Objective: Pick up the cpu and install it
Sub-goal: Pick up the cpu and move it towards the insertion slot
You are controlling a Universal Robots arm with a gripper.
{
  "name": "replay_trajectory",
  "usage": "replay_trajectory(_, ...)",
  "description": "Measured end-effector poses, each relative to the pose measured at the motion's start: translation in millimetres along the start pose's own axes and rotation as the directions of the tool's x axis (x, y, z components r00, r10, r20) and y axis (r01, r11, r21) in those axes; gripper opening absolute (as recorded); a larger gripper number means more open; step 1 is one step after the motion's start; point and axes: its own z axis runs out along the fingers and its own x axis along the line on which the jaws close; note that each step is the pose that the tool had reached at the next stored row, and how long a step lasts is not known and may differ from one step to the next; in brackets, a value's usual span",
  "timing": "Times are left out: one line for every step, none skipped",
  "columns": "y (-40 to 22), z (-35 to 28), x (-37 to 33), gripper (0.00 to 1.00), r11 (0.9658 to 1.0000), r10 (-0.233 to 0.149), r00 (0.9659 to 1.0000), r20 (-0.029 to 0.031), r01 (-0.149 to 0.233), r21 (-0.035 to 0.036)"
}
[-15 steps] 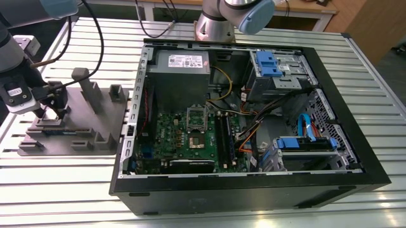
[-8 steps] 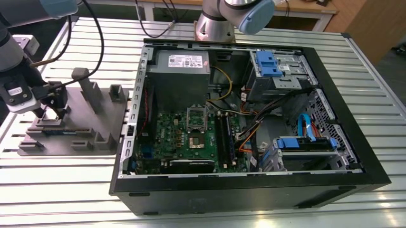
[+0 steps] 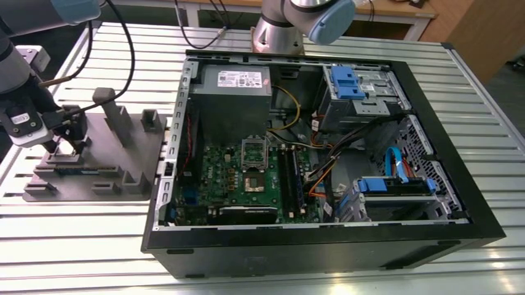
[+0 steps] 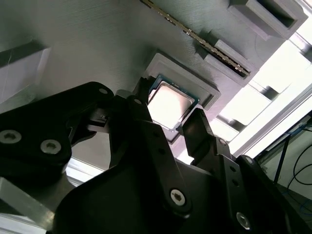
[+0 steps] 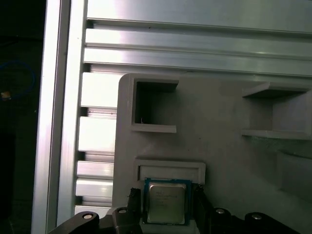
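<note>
**Claw [image 3: 69,147] low over the cpu [image 5: 166,203], released; chip not lifted.**
We see the cpu lying flat in a square recess of the grey fixture [image 3: 152,144]. In the exterior view the fixture sits on the slatted desk [image 3: 82,246] at 9 o'clock of the open computer case [image 3: 328,252]. In both wrist views the claw's fingers [image 4: 197,129] stand spread on either side of the chip, just beside its edges, a thin gap showing.
</note>
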Motion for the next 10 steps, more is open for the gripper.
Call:
replay_trajectory(-0.1, 0.0, 0.0, 0.55, 1.0, 0.0, 1.0, 0.0, 0.0, 0.0001)
replay_trajectory(-0.1, 0.0, 0.0, 0.53, 1.0, 0.0, 1.0, -0.0001, 0.0, 0.0)
replay_trajectory(-0.2, -0.1, 0.0, 0.53, 1.0, 0.0, 1.0, -0.0003, 0.0, 0.0002)
replay_trajectory(-0.2, 0.0, 0.0, 0.53, 1.0, 0.0, 1.0, -0.0003, 0.0, 0.0002)
replay_trajectory(-0.2, 0.0, 0.0, 0.47, 1.0, 0.0, 1.0, -0.0002, 0.0, 0.0002)
replay_trajectory(-0.2, 0.0, 0.0, 0.47, 1.0, 0.0, 1.0, -0.0001, 0.0, 0.0001)
replay_trajectory(-0.2, 0.1, 0.0, 0.47, 1.0, 0.0, 1.0, -0.0001, 0.0, 0.0001)
replay_trajectory(-0.2, 0.1, 0.0, 0.47, 1.0, 0.0, 1.0, 0.0, 0.0, 0.0001)
replay_trajectory(-0.3, 0.1, 0.0, 0.47, 1.0, 0.0, 1.0, -0.0001, 0.0, 0.0001)
replay_trajectory(-0.3, 0.1, 0.0, 0.47, 1.0, 0.0, 1.0, -0.0001, 0.0, 0.0)
